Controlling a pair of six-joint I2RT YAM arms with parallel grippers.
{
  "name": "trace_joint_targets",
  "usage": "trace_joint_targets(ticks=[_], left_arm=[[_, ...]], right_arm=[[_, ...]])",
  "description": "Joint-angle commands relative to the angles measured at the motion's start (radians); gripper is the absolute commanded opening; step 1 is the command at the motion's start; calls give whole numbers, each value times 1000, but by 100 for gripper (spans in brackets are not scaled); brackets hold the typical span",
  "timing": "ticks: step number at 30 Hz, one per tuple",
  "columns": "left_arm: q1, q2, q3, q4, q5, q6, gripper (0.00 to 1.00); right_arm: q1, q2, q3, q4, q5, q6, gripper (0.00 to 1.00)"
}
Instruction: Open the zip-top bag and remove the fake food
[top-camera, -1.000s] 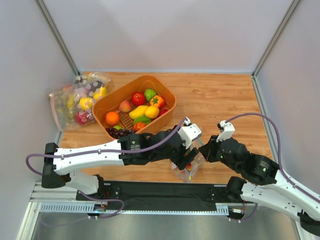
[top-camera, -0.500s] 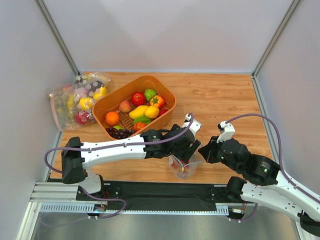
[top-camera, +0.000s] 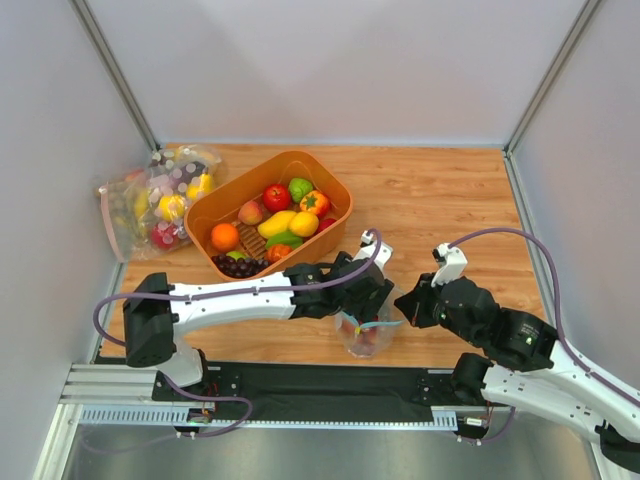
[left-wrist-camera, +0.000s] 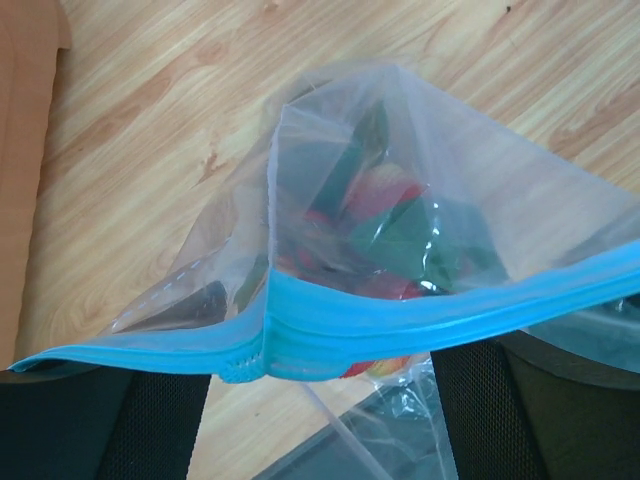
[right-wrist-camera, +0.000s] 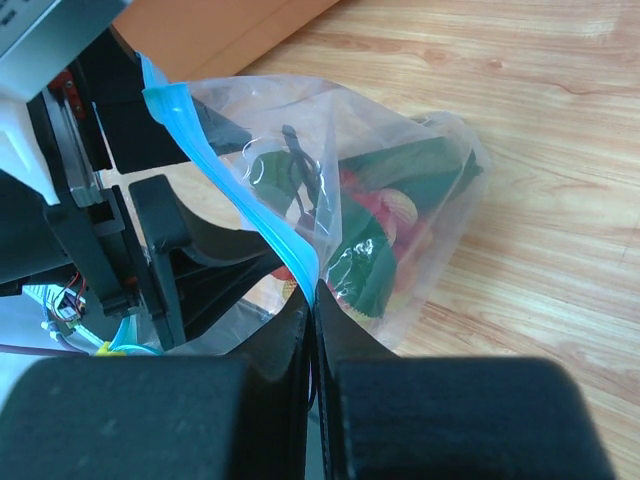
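The clear, crinkly plastic zip-top bag (top-camera: 362, 335) with a light-blue zip strip (left-wrist-camera: 400, 315) is near the front edge of the wooden table (top-camera: 450, 200), between the two arms and close to the orange plastic tub (top-camera: 338, 222). The right gripper (right-wrist-camera: 312, 300) is pinched fully closed on the blue strip, while the left gripper (left-wrist-camera: 320, 410) is spread wide, its black fingers (left-wrist-camera: 150, 425) either side of the strip and clamping nothing. The small red and green plastic fake food (right-wrist-camera: 385, 215) lies inside the bag.

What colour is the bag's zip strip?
The zip strip is light blue, clearest in the left wrist view.
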Motion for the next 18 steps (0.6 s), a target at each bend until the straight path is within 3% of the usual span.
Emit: trace_joint_targets(ticks=[1,10,15,18], left_arm=[[15,19,-1,49,-22,-27,87],[36,101,-3,104,9,-33,82],[44,147,21,107,7,-31,65],[45,148,23,112,14,-18,43]], right_arm=[[3,-10,-7,18,-7,6,0],[4,-10,-20,26,-19,-4,0],[4,-17,-23,23,-22,-4,0],[3,-24,-26,11,-19,-3,0]])
